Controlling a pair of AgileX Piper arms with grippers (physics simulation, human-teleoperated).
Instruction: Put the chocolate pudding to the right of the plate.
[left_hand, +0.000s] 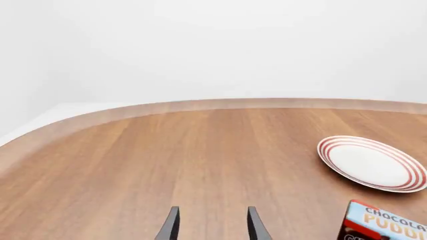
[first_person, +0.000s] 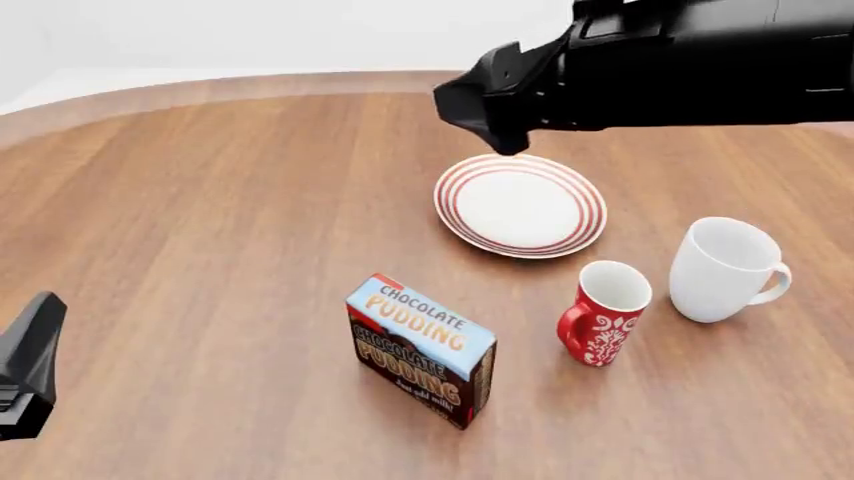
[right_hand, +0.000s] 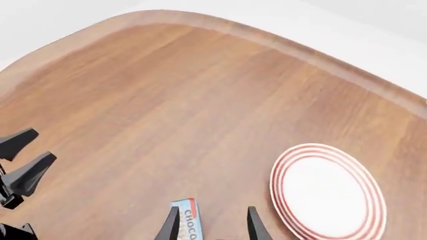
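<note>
Table (first_person: 200, 200): a smooth brown wood-grain top with a rounded far edge and a paler rim band is seen.
Right arm: a bulky matte-black body is seen entering from the right, above the plate.
Right gripper (right_hand: 212, 225): two thin dark tapered fingers (right_hand: 171, 226) are held apart with nothing between them; they are seen above the table on the plate's left, with the carton's top edge showing just beneath them.
Left gripper (left_hand: 212, 225): two slim black fingers are spread apart and nothing is gripped; bare wood is faced, well to the left of the plate.
Plate (first_person: 521, 205): a round, shallow, glossy white dish is ringed by concentric red bands at its rim and lies flat on the table.
Chocolate pudding (first_person: 420, 350): a small rectangular cardboard carton, with dark brown and red sides, a light-blue top and orange-white lettering, is stood on the wood nearer than the plate and to its left, well apart from it. Its long axis is run from near the plate's left toward the near right, and the lettered face is turned toward the near side.
White mug (first_person: 725, 268): a smooth, plain cylinder is stood upright to the plate's right, handle pointing right.
Red mug (first_person: 606, 312): a smaller glossy cup with white ornament is stood upright, nearer than the plate's right edge, handle to the left.
</note>
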